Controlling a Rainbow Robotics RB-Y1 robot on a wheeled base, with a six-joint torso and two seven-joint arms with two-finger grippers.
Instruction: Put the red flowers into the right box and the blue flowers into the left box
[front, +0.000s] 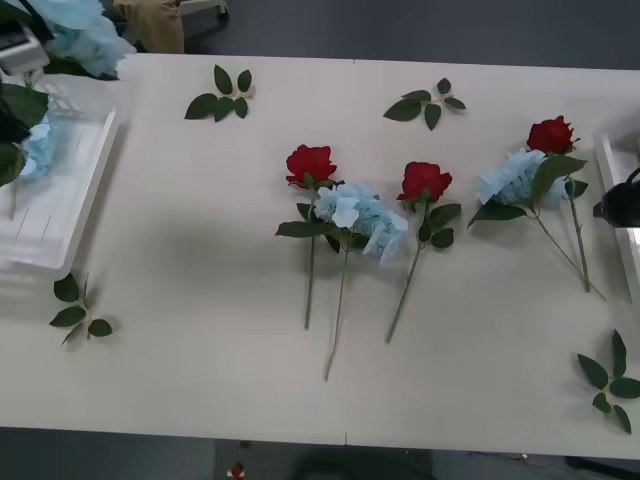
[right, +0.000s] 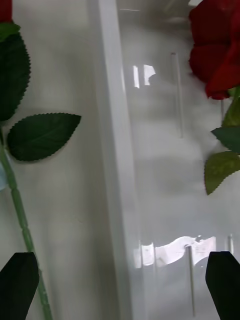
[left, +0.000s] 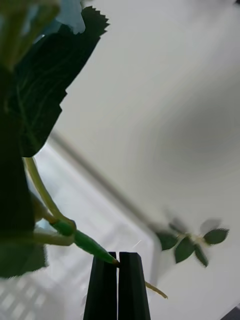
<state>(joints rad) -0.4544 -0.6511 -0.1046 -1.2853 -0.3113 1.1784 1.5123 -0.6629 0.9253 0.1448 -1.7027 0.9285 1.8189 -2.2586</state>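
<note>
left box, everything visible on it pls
The left box is a shallow white translucent plastic tray with a ribbed bottom and raised rim, flat at the table's left edge. A blue flower lies in it. The left gripper hangs above, fingers shut on another blue flower's stem.

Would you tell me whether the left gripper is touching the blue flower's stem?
Touching: the left wrist view shows the left gripper shut on the green stem.
</note>
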